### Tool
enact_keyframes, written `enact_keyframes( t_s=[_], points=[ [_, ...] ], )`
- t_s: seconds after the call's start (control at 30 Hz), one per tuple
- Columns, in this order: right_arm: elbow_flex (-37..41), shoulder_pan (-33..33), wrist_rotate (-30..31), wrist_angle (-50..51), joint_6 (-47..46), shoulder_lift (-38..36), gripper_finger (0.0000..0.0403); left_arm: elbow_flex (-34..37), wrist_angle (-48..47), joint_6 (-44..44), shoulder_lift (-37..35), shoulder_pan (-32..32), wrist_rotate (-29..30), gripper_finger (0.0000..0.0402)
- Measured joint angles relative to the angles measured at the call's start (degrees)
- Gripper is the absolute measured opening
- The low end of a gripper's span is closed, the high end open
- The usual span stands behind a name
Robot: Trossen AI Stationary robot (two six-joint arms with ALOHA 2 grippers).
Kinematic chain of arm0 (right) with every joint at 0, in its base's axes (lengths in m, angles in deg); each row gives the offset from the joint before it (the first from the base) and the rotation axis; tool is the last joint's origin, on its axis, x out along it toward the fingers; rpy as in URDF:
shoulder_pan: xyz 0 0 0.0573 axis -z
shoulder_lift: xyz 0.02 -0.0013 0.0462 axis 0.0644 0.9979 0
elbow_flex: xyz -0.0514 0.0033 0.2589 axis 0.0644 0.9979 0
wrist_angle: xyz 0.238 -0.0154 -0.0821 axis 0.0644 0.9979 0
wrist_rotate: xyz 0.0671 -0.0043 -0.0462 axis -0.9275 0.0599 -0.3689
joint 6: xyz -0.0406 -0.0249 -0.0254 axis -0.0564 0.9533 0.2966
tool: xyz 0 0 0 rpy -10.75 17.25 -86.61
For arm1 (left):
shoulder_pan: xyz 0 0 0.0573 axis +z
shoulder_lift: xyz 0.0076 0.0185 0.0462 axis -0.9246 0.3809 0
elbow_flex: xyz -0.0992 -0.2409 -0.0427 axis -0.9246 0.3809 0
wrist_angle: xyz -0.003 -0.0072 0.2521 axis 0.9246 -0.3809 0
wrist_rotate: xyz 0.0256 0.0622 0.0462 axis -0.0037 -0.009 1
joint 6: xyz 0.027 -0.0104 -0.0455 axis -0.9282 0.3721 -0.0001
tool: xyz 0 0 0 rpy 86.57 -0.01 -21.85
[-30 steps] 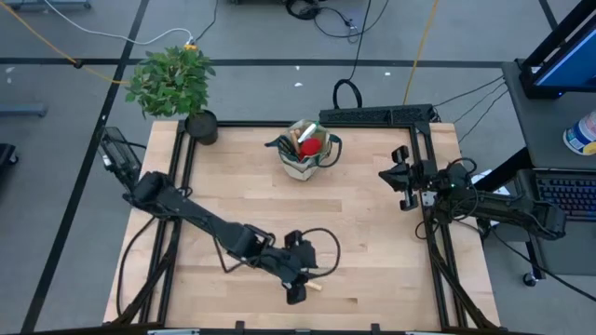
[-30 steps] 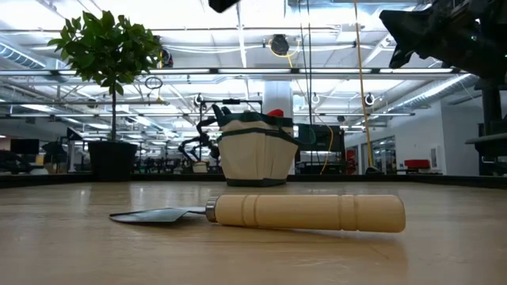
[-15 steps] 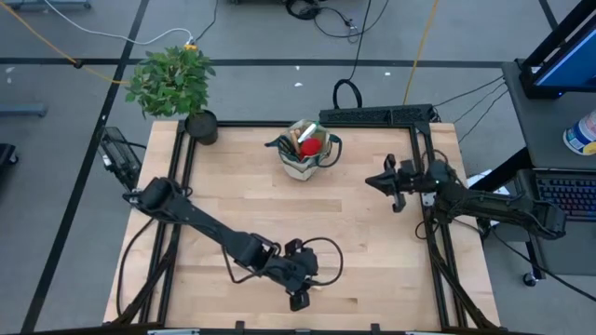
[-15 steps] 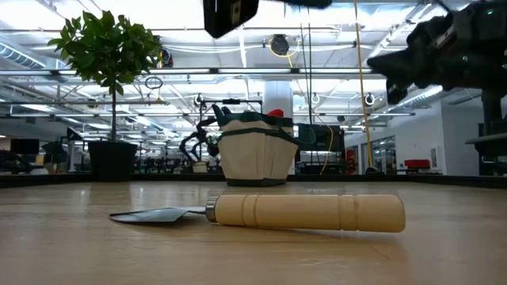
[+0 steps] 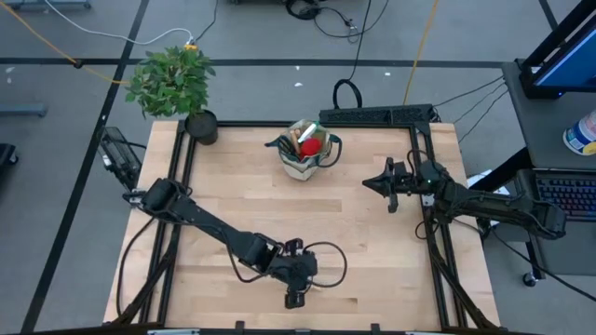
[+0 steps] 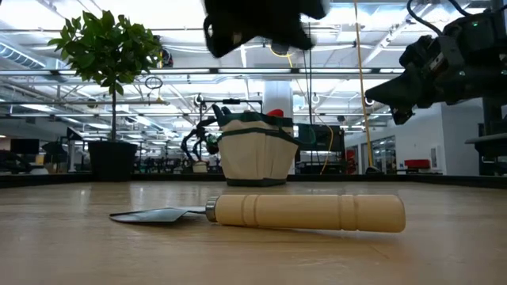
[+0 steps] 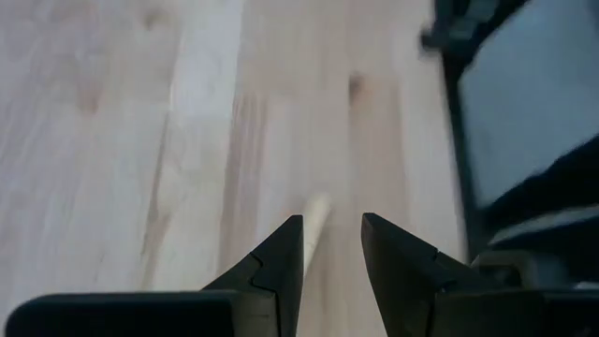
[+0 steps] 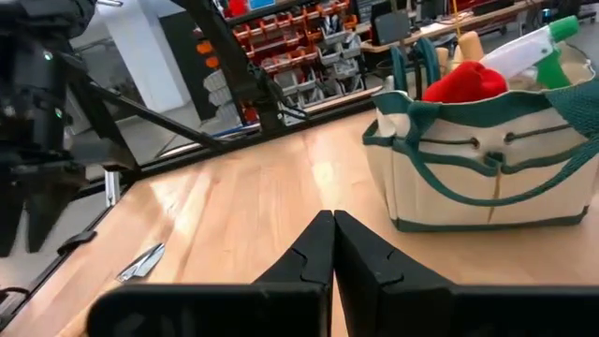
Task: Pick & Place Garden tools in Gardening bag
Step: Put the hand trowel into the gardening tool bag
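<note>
A trowel with a light wooden handle (image 6: 309, 212) and a metal blade (image 6: 158, 215) lies flat on the table near its front edge. My left gripper (image 7: 332, 225) hangs open above it, pointing down. The handle's end (image 7: 317, 212) shows between the fingers, and the low view shows the gripper (image 6: 253, 20) well above the trowel. The beige gardening bag (image 5: 305, 149) with green trim stands at the far middle, holding a red glove (image 8: 463, 82) and a green-white bottle (image 8: 529, 47). My right gripper (image 5: 368, 183) is shut and empty, in the air right of the bag.
A leafy potted plant (image 5: 177, 84) in a black pot (image 6: 111, 161) stands at the table's far left corner. A black frame (image 5: 424, 177) runs along the table's edges. Bare wood (image 5: 345, 223) lies between the bag and the trowel.
My left gripper has moved a little toward the table's near edge and come down over the trowel, which has not moved. My right gripper has moved toward the table's left, toward the bag, and come lower.
</note>
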Motion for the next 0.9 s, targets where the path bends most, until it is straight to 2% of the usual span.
enact_keyframes(
  t_s=[0.23,0.47,0.57,0.77,0.9],
  points=[
    [-4.0,-0.7,0.1,7.8,-0.2,0.0,0.0,0.0,1.2,-4.1,2.9,-1.0,-2.5,0.0118],
    [-10.4,-5.7,1.8,15.6,2.1,-2.4,0.0,0.1,-1.1,-3.1,4.8,-1.5,-4.6,0.0117],
    [-12.8,-8.2,5.4,20.1,3.8,-4.6,0.0,0.0,-0.2,-3.0,5.1,-1.5,-4.6,0.0117],
    [-17.2,-12.6,13.9,35.7,7.7,-10.4,0.0,0.0,-0.9,-1.0,6.0,-1.5,-5.1,0.0117],
    [-18.0,-14.4,16.9,40.5,7.7,-14.9,0.0,0.0,-0.2,-0.9,6.8,-1.5,-4.7,0.0117]
  ],
)
